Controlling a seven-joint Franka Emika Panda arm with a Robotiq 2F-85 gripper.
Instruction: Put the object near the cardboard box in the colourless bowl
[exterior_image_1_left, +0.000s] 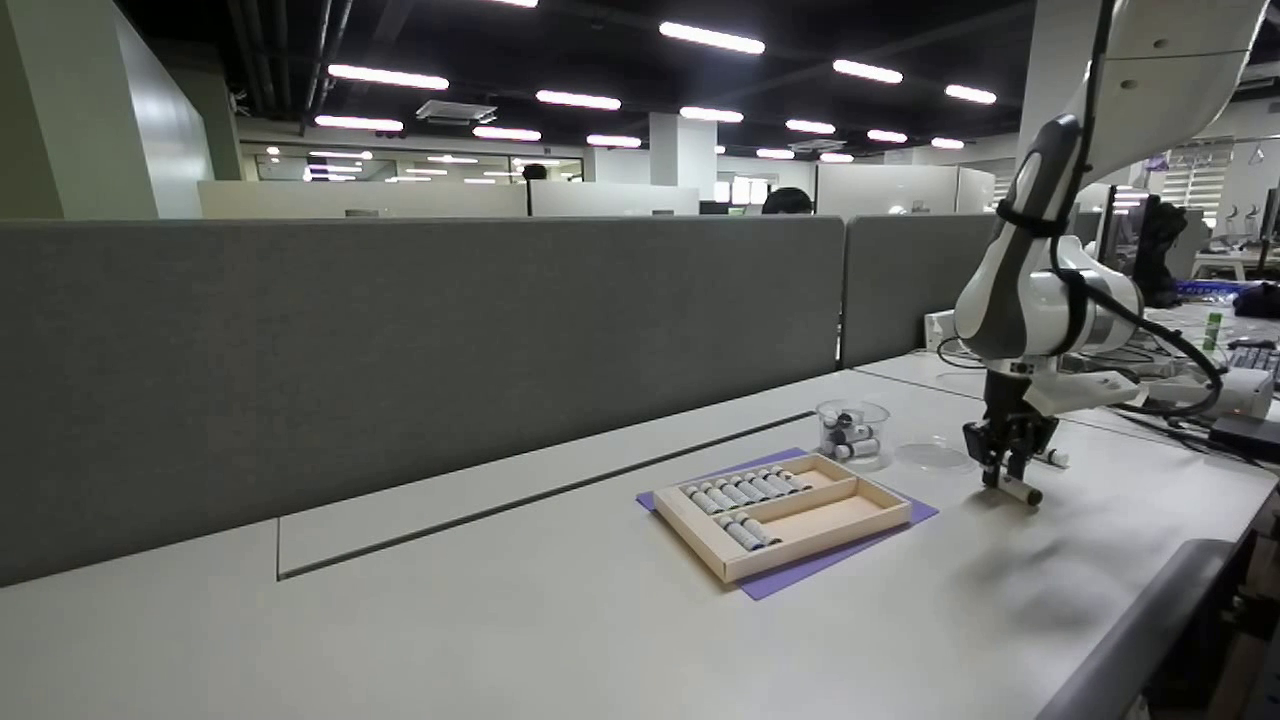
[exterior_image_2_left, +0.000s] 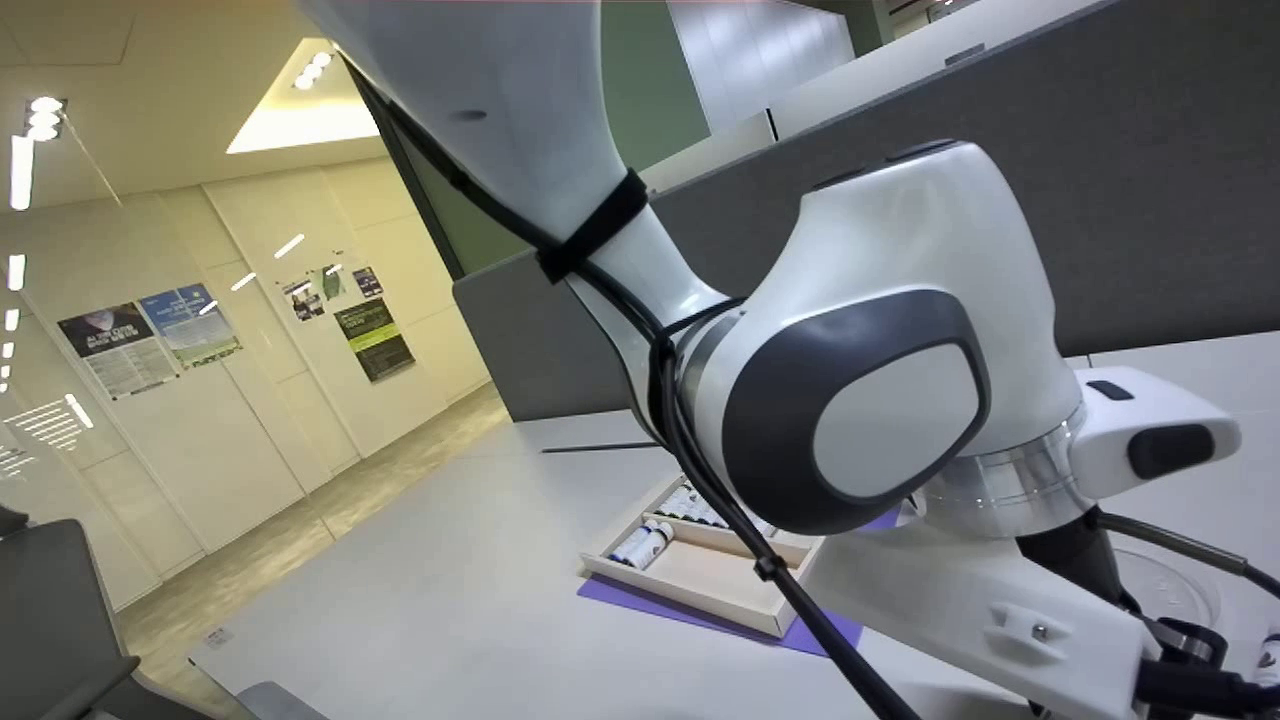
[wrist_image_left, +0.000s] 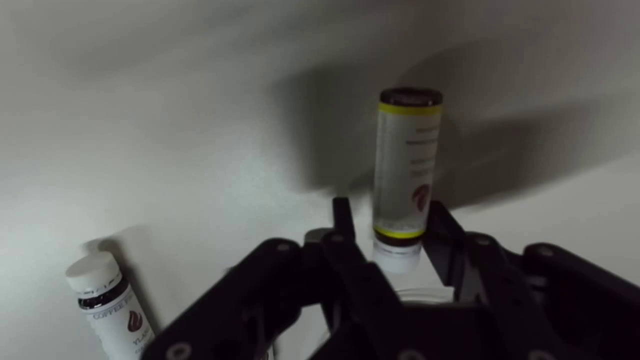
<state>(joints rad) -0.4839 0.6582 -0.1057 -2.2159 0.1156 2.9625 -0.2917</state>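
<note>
The cardboard box (exterior_image_1_left: 825, 545) is a shallow tan tray holding rows of vials; it also shows in an exterior view (exterior_image_2_left: 690, 600), partly behind the arm. The colourless bowl (exterior_image_1_left: 873, 416) is a clear round cup beside the tray with several vials inside; elsewhere it is hidden or cannot be told. A white-labelled vial (wrist_image_left: 406, 160) with yellow bands lies on the table between my gripper's (wrist_image_left: 391, 202) fingers; it also shows in an exterior view (exterior_image_1_left: 1022, 491) under my gripper (exterior_image_1_left: 1003, 476). The fingers are apart, with a gap between the left finger and the vial.
A second vial (wrist_image_left: 112, 305) lies beside the gripper, also in an exterior view (exterior_image_1_left: 1053, 458). A clear flat round lid (exterior_image_1_left: 935, 456) lies between the bowl and gripper. A purple sheet (exterior_image_1_left: 800, 568) is under the tray. A grey partition (exterior_image_1_left: 420, 370) stands behind the table.
</note>
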